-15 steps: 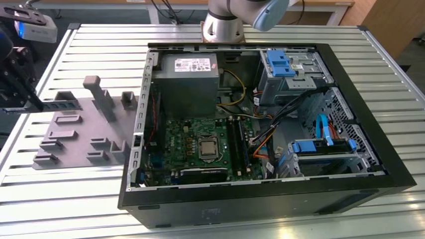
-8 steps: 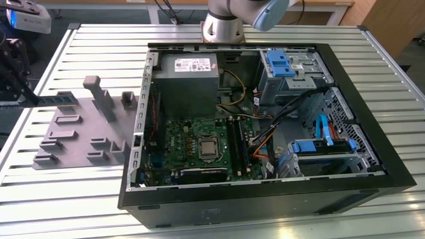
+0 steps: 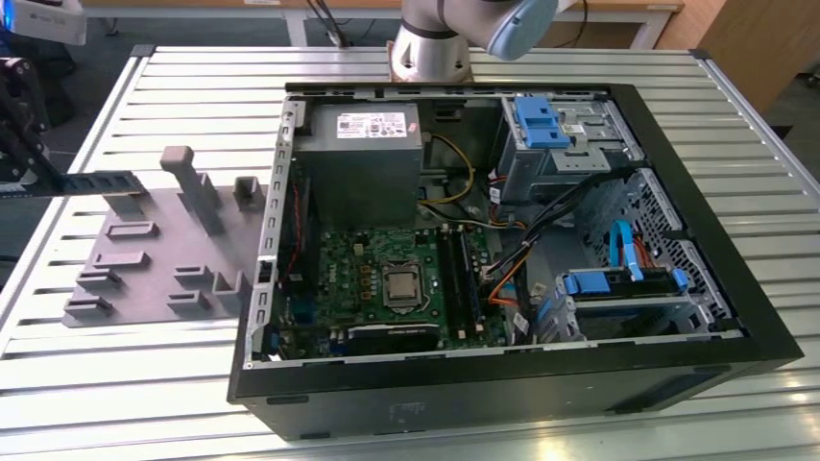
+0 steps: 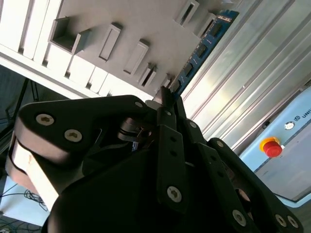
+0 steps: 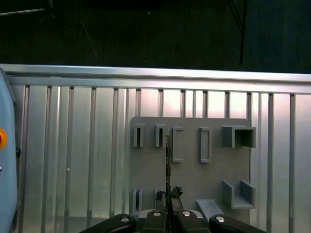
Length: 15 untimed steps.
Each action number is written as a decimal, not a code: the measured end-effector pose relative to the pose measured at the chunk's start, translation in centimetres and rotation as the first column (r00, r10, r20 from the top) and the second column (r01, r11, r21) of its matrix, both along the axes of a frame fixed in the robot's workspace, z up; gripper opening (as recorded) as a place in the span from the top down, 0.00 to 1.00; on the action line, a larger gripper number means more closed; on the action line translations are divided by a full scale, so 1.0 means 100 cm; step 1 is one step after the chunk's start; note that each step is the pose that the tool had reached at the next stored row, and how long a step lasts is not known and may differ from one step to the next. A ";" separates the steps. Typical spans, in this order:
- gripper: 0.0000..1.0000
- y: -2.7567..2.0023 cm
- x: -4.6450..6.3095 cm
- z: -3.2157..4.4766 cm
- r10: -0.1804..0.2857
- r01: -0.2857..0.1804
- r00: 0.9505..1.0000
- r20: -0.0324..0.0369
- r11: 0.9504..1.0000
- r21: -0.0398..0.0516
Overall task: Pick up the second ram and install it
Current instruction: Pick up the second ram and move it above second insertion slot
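The second ram (image 3: 100,181) is a slim blue stick with black chips, held level above the far end of the grey fixture plate (image 3: 154,264) at the exterior view's left. My gripper (image 3: 41,179) is shut on it near the middle, and one end sticks out toward the case. In the second wrist view the ram (image 4: 201,51) runs out from the closed fingertips (image 4: 167,99) over the plate. In the first wrist view the ram (image 5: 167,160) shows edge-on above the plate's slots (image 5: 146,137). The motherboard's long black slots (image 3: 459,274) lie inside the open case.
The open computer case (image 3: 513,384) lies on the slatted metal table (image 3: 154,384), with power supply (image 3: 365,163), drive bays (image 3: 558,134) and cables inside. Grey blocks (image 3: 192,187) stand up from the fixture plate. The arm's base (image 3: 429,53) stands behind the case.
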State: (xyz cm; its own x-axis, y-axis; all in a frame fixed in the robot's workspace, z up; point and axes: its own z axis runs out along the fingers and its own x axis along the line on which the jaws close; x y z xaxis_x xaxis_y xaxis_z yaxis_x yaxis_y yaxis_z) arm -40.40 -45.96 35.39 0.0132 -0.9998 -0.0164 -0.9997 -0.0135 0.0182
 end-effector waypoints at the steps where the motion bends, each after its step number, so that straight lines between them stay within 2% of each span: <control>1: 0.86 0.0000 0.000 0.0023 0.000 0.000 1.000 0.000 1.000 0.000; 7: 0.86 0.0001 0.000 0.0146 0.000 0.000 1.000 0.000 1.000 0.000; 15: 0.86 0.0002 0.000 0.0361 0.000 0.000 1.000 0.001 1.000 0.000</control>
State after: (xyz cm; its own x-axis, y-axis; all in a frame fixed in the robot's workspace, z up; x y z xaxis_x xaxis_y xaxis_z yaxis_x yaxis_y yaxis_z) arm -40.40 -45.94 39.00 0.0132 -0.9998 -0.0164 -0.9998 -0.0135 0.0176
